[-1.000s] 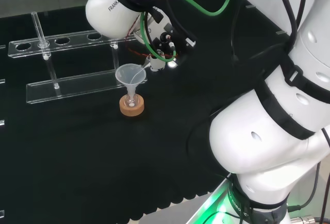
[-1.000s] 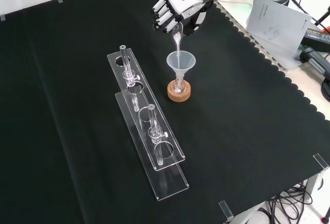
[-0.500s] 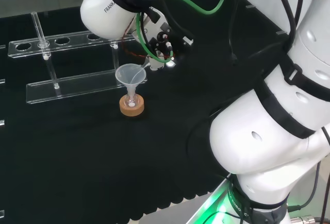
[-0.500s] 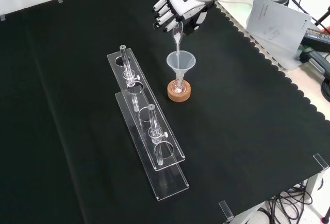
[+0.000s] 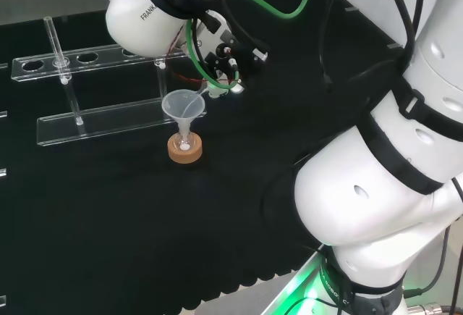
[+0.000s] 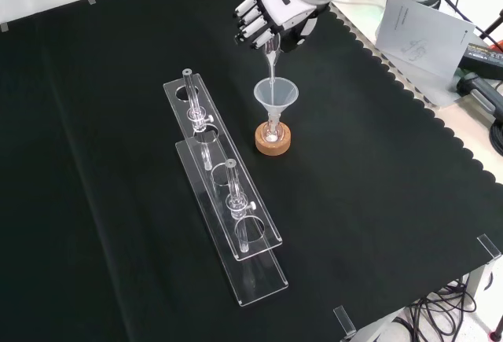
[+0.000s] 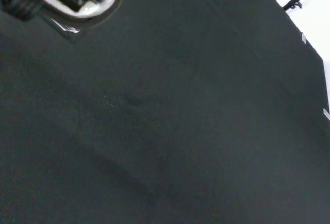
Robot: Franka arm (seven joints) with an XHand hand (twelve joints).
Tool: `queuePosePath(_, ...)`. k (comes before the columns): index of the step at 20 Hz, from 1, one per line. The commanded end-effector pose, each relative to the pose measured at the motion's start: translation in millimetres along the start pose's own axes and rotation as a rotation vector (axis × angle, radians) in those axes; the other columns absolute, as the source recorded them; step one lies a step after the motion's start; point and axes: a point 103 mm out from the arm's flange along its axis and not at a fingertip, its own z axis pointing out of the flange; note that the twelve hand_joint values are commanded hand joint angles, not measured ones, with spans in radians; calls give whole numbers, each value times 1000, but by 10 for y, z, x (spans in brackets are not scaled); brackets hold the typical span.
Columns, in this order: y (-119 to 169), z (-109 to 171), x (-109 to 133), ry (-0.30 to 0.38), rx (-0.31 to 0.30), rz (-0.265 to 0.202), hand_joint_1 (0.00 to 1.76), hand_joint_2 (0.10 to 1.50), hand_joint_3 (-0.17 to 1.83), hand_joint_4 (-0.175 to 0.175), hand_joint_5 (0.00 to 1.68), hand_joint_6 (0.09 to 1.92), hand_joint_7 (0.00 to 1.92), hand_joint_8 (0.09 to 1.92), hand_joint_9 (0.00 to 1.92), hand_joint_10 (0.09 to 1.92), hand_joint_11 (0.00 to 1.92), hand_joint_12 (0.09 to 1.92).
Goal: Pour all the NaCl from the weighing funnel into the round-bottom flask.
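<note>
We see bare black cloth [image 6: 377, 200] right of centre, front view | hand [image 6: 267, 13] curled, pinching weighing funnel [image 6: 271, 53], spout over funnel [image 6: 276, 94] in round-bottom flask [image 6: 272, 132] | rack [image 6: 224, 193] left.

The surface [image 6: 118, 263] was covered in plain black cloth with a scalloped edge. The robot hand [image 6: 263, 20] was white with black parts between its fingers. The weighing funnel [image 6: 271, 57] it held was clear. The funnel [image 6: 275, 93] below was clear and colourless, faintly whitish at its rim. The cork ring [image 6: 273, 139] was tan, a warm orange-brown. The test-tube racks [image 6: 228, 208] were clear, edged with pale glints. A green cable [image 5: 289, 12] looped past the arm's white links [image 5: 376, 185], which carried black bands. A white sheet of paper [image 6: 420, 31] lay beyond the cloth.
</note>
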Motion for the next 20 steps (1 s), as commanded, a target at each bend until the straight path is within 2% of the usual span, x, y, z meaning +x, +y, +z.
queuePosePath(1,-15,-49,8,-27,1,1,1117,639,680,175,1278,678,574,640,982,301,796,1038)
queuePosePath(12,-21,-154,24,-86,-13,-5,1118,638,680,175,1279,675,573,639,981,299,792,1041)
queuePosePath(20,-12,-188,36,-117,2,-2,1118,637,681,175,1281,672,574,639,982,299,789,1043)
